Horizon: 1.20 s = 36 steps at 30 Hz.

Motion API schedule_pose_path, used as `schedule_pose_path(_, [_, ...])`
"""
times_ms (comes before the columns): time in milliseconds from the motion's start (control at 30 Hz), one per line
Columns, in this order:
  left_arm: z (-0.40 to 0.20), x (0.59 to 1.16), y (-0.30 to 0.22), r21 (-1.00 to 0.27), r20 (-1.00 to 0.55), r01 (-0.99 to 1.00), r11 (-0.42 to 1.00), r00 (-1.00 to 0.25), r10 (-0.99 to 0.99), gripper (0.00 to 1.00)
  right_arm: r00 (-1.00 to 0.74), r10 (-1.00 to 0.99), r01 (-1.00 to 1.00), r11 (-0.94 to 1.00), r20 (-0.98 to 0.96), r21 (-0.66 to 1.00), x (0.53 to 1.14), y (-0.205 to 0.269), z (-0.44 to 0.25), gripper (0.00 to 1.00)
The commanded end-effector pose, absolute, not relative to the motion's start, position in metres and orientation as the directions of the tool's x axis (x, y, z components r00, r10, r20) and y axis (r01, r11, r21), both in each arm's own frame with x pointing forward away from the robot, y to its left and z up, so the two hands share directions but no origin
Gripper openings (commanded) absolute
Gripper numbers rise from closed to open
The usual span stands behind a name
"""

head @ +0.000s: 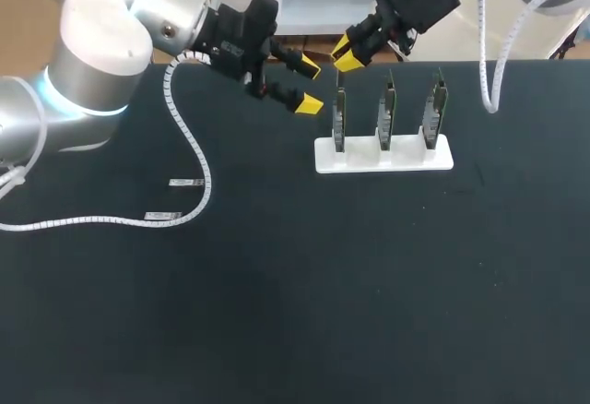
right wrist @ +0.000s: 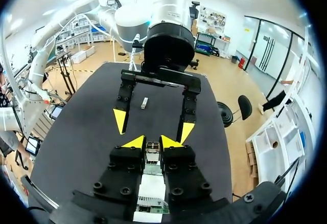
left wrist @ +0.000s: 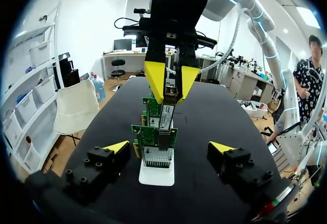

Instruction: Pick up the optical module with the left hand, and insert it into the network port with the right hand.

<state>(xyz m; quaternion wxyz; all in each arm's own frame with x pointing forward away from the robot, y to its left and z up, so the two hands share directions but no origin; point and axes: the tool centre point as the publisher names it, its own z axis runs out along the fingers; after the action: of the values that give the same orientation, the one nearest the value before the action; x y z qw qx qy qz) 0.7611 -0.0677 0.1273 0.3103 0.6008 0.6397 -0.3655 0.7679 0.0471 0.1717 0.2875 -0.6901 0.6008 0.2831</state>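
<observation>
Black table [head: 277,312]: right claw [head: 347,53] is clamped on optical module [left wrist: 166,116], held upright, long axis vert., lower end down at network card [left wrist: 144,134] beneath. Left claw [head: 309,87] is spread wide, empty, fingers slanting down, aimed at it. Three cards are stood in white stand [head: 410,160].

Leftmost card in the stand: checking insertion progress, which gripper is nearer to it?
Right. The right gripper hangs directly above the card, holding a module; the left gripper sits open off to its side.
</observation>
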Motion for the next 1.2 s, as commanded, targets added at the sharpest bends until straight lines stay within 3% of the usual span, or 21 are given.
schedule_pose_path(33, [0.1269, 0.7630, -0.0681, -0.096, -0.835, 0.995, 0.007, -0.084, 0.543, 1.00, 0.117, -0.665, -0.992, -0.105, -0.737, -0.063, 0.7626, 0.0454, 0.1728, 0.00])
schedule_pose_path(1200, [0.1269, 0.7630, -0.0681, -0.096, -0.835, 0.995, 0.007, -0.084, 0.543, 1.00, 0.095, -0.659, -0.995, -0.079, -0.746, -0.057, 0.7599, 0.0470, 0.1725, 0.00])
